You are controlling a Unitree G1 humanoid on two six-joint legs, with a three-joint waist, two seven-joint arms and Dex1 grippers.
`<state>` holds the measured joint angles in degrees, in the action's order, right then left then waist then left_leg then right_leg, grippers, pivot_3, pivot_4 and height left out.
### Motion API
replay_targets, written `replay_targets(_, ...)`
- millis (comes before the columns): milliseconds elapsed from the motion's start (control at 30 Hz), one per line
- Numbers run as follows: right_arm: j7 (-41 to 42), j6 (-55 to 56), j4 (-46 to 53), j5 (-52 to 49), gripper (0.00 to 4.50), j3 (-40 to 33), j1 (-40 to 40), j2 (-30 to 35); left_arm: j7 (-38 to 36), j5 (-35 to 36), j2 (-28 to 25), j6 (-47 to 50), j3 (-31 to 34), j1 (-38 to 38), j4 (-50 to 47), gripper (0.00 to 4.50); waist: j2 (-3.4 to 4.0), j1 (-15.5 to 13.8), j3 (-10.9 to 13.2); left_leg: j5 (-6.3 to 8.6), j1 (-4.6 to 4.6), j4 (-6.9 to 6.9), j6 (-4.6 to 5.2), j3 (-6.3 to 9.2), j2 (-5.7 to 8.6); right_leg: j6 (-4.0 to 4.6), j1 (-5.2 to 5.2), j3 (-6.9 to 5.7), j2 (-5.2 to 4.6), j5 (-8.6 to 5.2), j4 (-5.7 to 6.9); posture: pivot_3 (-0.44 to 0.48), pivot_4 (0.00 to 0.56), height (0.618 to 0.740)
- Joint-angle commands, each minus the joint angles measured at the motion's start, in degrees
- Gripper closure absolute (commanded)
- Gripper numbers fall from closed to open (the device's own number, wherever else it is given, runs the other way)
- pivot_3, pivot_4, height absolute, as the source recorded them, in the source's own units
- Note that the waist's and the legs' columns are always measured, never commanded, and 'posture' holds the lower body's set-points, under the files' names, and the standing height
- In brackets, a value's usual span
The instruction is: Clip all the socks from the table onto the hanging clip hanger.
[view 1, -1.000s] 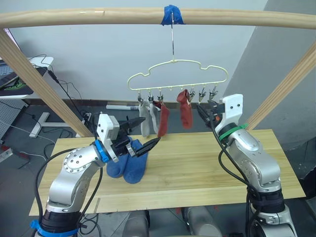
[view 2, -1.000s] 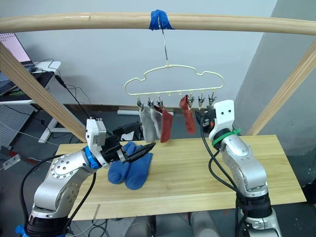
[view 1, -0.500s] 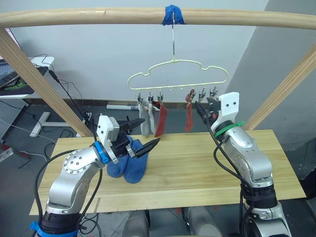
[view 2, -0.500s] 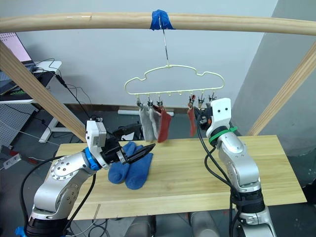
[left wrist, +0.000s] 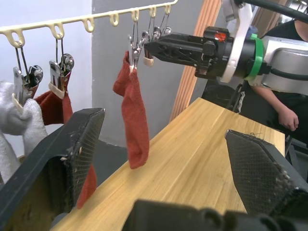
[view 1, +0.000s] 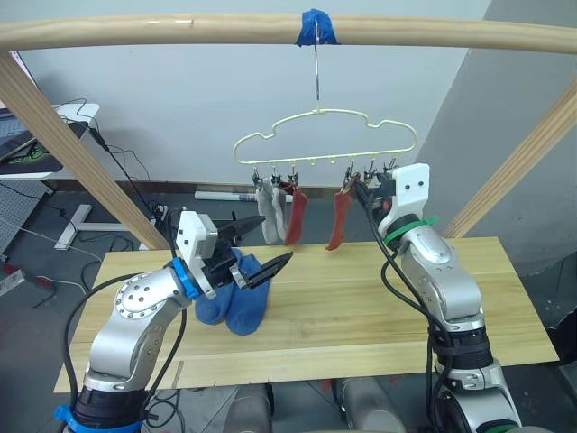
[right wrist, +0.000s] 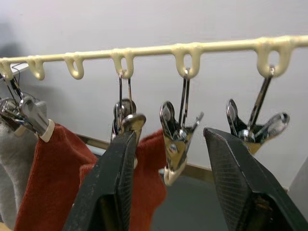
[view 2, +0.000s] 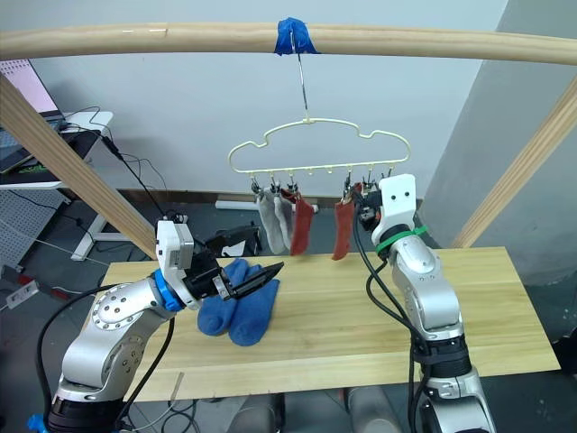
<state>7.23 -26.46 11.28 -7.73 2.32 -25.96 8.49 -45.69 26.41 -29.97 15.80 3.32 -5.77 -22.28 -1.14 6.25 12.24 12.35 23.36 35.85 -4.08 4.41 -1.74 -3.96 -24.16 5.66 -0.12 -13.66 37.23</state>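
The blue socks (view 1: 233, 305) lie on the table (view 1: 361, 307) awaiting clipping, beneath the spread left gripper (view 1: 257, 253), while the spread right gripper (view 1: 361, 191) brackets the clip hanger (view 1: 325, 144) clips beside a hung rust-red sock (view 1: 338, 219).

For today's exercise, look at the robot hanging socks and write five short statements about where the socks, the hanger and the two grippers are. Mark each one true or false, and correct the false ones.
1. Two blue socks lie on the table. True.
2. The clip hanger hangs from a hook on the wall. False: its hook hangs on the wooden pole under blue tape.
3. Two rust-red socks hang from the hanger's clips. True.
4. The right gripper is down on the table top. False: it is raised at the clips, beside the hanging red sock.
5. The left gripper is shut on a blue sock. False: it is open above the blue socks and holds nothing.
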Motion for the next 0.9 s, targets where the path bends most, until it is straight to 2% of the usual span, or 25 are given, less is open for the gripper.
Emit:
replay_targets(33,-0.8,1.8,0.7,1.2,2.18,-0.6,-1.0,-0.2,0.0,0.3,-0.1,-1.0,0.3,-0.3,-1.9,0.0,0.0,0.0,0.0,0.0,0.0,0.0,0.0,0.0,0.0,0.0,0.0,0.0,0.0,0.0,0.0,-0.046,0.178,0.74)
replay_targets(900,-3.4,1.6,-5.3,0.6,2.18,-3.1,-6.4,-6.9,1.6,0.1,0.1,-0.9,-0.4,0.1,-2.5,0.0,0.0,-0.2,0.0,0.0,-0.02,0.01,0.0,0.0,0.0,0.02,0.0,0.0,0.0,0.01,0.07,-0.027,0.193,0.74)
